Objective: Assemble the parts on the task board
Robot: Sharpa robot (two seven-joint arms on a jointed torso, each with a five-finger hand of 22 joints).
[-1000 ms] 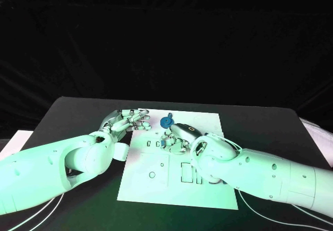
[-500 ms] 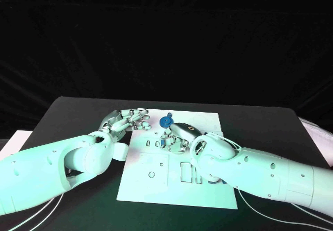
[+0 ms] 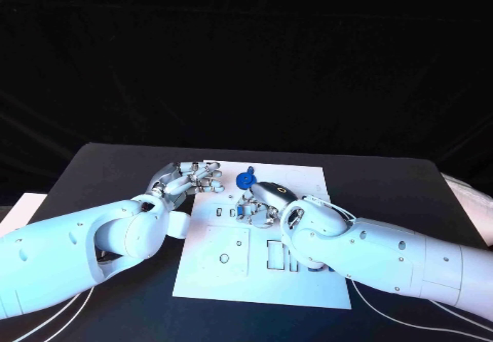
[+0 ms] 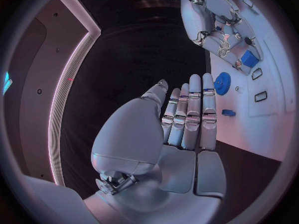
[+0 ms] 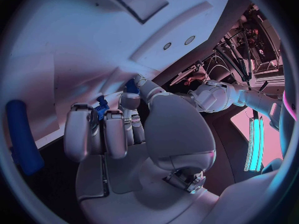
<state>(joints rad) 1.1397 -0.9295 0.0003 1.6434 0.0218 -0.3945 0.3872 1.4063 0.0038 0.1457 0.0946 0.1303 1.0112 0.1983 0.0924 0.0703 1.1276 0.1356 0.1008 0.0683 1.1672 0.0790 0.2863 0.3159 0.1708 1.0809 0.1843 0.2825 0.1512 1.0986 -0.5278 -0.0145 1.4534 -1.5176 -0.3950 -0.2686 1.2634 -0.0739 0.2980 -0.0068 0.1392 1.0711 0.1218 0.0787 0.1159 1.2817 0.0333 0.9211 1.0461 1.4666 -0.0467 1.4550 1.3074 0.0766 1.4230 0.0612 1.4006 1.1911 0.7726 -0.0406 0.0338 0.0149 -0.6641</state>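
A small blue plastic part is pinched by the right hand over the flat white task board, while the left hand is held flat and empty, so a tilted insertion could jam it.

No text, label, brand, number or sign can be read anywhere; the task board carries only black outlined shapes near its middle, partly hidden by the right arm and too unclear to read as letters.

Right hand's grasp under fingers
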